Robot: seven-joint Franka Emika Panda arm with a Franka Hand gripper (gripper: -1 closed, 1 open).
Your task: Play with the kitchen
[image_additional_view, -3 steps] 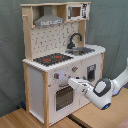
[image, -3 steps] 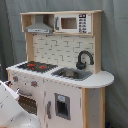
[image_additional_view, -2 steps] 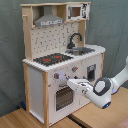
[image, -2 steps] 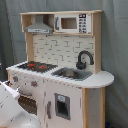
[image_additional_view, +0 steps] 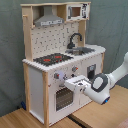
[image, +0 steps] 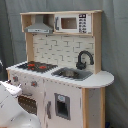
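Note:
The kitchen (image_additional_view: pixel 60 55) is a white and light-wood toy with a black-red stovetop (image_additional_view: pixel 50 59), a grey hood (image_additional_view: pixel 49 21), a black faucet (image_additional_view: pixel 70 45) and a sink (image_additional_view: pixel 84 50). In the second exterior view my gripper (image_additional_view: pixel 67 82) reaches in from the right. It is right at the kitchen's front, just above the dark oven door (image_additional_view: pixel 62 98) and below a knob (image_additional_view: pixel 57 76). In the first exterior view the kitchen (image: pixel 65 75) fills the picture, and my white arm (image: pixel 12 107) covers its lower left, in front of the oven (image: pixel 29 103).
A microwave (image_additional_view: pixel 75 11) sits on the top shelf beside the hood. The kitchen stands on a wooden floor (image_additional_view: pixel 100 116) in front of a grey curtain (image_additional_view: pixel 112 25). My arm's elbow (image_additional_view: pixel 100 89) hangs to the right of the kitchen's front.
In the second exterior view my gripper has edged a little to the left, closer to the oven's front. The kitchen itself looks the same.

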